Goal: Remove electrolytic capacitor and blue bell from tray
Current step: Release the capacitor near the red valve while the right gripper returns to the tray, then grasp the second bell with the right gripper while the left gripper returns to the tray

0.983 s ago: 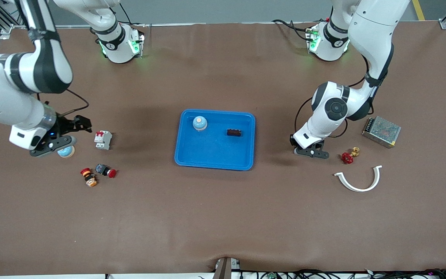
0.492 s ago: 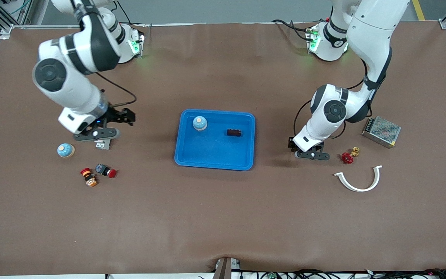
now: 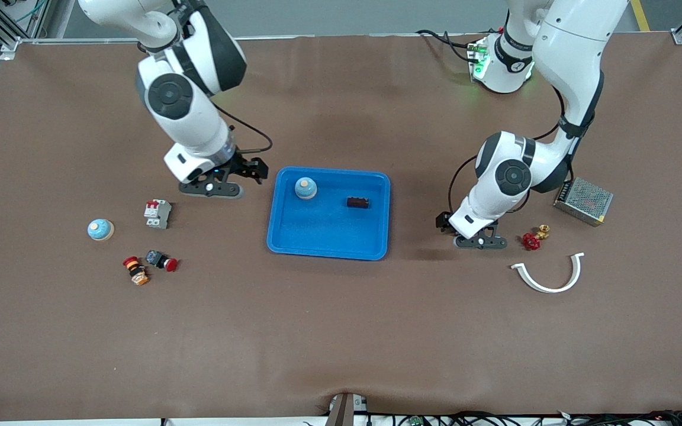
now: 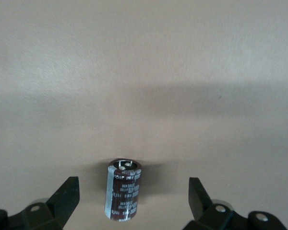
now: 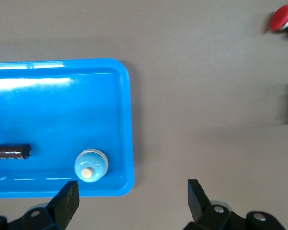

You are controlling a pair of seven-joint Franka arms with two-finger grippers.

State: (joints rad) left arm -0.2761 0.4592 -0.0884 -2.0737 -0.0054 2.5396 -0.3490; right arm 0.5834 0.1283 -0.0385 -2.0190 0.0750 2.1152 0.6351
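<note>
Left gripper (image 3: 479,241): fingers now spread, leaving the freed capacitor (image 4: 123,189) resting on the table (image 3: 341,331), off the tray (image 3: 293,242). Right gripper (image 3: 214,189): spread, empty, swinging from the set-down bell (image 3: 100,229) toward the tray. There the second bell (image 3: 305,188) and second capacitor (image 3: 358,203) are still waiting.

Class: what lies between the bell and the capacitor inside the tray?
Nothing: only bare tray floor separates bell and capacitor, as the front and right wrist views show.

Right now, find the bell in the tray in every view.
Front view: bell in the tray, in the corner farther from the camera, toward the right arm's end.
Right wrist view: bell in the tray's rounded corner.
Left wrist view: not in it.
Shared landmark: the lying capacitor in the tray.
</note>
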